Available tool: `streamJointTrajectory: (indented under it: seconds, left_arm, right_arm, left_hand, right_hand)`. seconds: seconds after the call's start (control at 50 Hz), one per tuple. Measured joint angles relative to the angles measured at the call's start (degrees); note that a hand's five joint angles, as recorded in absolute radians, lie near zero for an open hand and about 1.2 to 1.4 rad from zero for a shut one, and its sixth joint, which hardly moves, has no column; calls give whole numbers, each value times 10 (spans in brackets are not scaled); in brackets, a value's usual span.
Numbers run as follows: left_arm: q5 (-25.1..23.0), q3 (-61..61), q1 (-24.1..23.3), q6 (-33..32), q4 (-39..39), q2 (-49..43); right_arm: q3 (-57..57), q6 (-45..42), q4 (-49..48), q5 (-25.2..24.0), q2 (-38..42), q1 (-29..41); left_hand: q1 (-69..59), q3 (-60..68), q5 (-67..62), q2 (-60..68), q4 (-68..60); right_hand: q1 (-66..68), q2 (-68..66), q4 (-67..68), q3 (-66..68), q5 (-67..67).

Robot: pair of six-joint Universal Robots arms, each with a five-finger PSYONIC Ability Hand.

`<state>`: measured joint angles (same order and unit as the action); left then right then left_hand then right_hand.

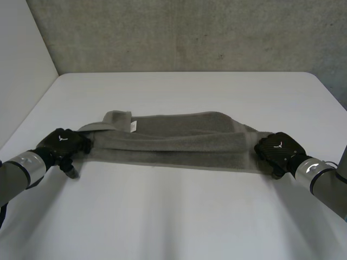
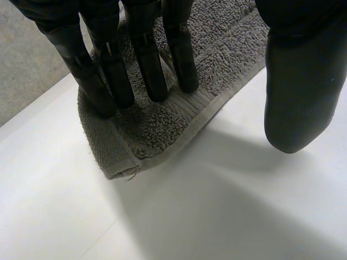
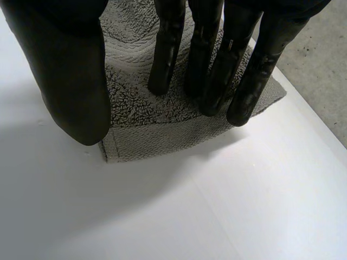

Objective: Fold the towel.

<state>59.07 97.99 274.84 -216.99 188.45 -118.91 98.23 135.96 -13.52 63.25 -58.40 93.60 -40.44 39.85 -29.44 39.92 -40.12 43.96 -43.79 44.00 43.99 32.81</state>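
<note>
A grey towel (image 1: 173, 143) lies folded into a long strip across the white table (image 1: 173, 216). My left hand (image 1: 62, 142) is at its left end. In the left wrist view its straight fingers (image 2: 146, 65) rest on top of the towel's near corner (image 2: 162, 130), and the thumb (image 2: 303, 97) hangs apart over bare table. My right hand (image 1: 277, 147) is at the right end. There the straight fingers (image 3: 206, 59) press on the towel's corner (image 3: 162, 135), with the thumb (image 3: 70, 81) beside the near edge. Neither thumb pinches the cloth.
A small white label (image 1: 133, 125) shows on the towel near its left end, where a flap (image 1: 108, 120) is turned up. A grey wall (image 1: 190, 32) stands behind the table. The table's left edge (image 1: 32, 108) runs close to my left arm.
</note>
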Motion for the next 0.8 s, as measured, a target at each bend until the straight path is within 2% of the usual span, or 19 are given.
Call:
streamJointTrajectory:
  seconds: [0.22, 0.34, 0.62, 0.8]
  left_arm:
    - [0, 2, 0, 0, 0, 1]
    - [-1, 3, 0, 0, 1, 3]
    - [-1, 7, -4, 0, 0, 5]
    - [-1, 8, -5, 0, 0, 6]
  right_arm:
    - [-3, 0, -12, 4, 9, 0]
    - [-7, 1, -13, 5, 11, 0]
    - [-14, 1, -13, 6, 11, 0]
    - [-25, 4, -13, 8, 16, 1]
  left_hand:
    - [1, 0, 0, 0, 0]
    - [1, 0, 0, 0, 0]
    - [1, 0, 0, 0, 0]
    - [1, 0, 0, 0, 0]
  right_hand:
    - [25, -20, 24, 24, 8]
    - [116, -112, 112, 111, 73]
    - [124, -121, 118, 117, 73]
    - [123, -121, 118, 117, 120]
